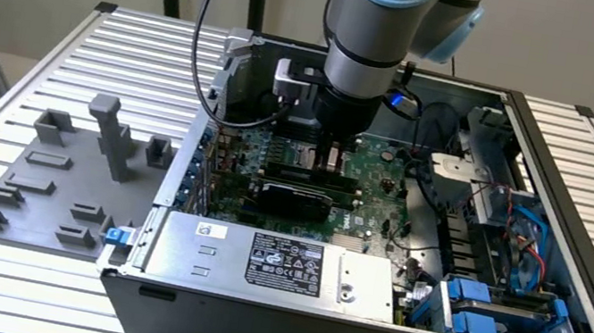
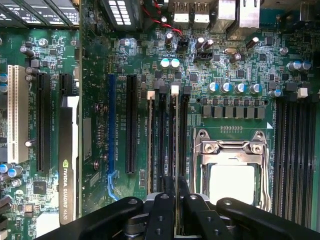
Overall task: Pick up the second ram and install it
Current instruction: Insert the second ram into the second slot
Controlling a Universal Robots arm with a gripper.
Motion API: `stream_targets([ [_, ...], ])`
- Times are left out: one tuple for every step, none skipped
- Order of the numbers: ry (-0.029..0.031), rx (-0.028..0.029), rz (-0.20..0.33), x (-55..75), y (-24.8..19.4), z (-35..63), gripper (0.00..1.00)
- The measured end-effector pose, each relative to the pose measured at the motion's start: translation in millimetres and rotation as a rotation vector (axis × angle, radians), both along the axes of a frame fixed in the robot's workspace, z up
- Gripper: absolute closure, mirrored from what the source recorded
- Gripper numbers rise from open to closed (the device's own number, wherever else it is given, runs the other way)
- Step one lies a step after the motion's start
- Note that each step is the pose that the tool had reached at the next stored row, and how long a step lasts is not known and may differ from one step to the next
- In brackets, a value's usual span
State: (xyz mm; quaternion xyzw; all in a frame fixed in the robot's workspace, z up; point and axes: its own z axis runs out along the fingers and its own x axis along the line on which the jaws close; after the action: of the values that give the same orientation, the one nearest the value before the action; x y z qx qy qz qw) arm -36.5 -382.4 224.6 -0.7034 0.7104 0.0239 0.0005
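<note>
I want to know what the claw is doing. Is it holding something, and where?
Yes. The gripper pinches the ram, a thin stick seen edge-on, by its upper edge near the middle, over the slots on the motherboard.

Legible txt, wrist view: graphics card (image 2: 66, 165) carries "NVIDIA QUADRO K620", printed lengthwise along its black edge, w/ logo mark above. Exterior view: power supply (image 1: 271, 264) bears a black label (image 1: 287, 264) w/ white print and cert. marks; its wording can't be read.
</note>
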Motion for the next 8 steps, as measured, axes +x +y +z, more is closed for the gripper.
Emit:
stream_targets([
  [-0.0001, 0.0, 0.0, 0.0, 0.1, -0.1, 0.86],
  [-0.0001, 0.0, 0.0, 0.0, 0.2, -0.1, 0.86],
  [-0.0001, -0.0001, -0.001, 0.0, 0.2, -0.1, 0.86],
  [-0.0001, -0.0001, -0.001, 0.0, 0.2, -0.2, 0.86],
  [0.0, 0.0, -0.001, 0.0, 0.2, -0.2, 0.86],
  [0.0, -0.0001, -0.001, 0.0, 0.2, -0.2, 0.86],
  [0.0, -0.0002, -0.001, 0.0, 0.2, -0.2, 0.86],
  [0.0, -0.0002, -0.001, 0.0, 0.2, -0.2, 0.86],
])
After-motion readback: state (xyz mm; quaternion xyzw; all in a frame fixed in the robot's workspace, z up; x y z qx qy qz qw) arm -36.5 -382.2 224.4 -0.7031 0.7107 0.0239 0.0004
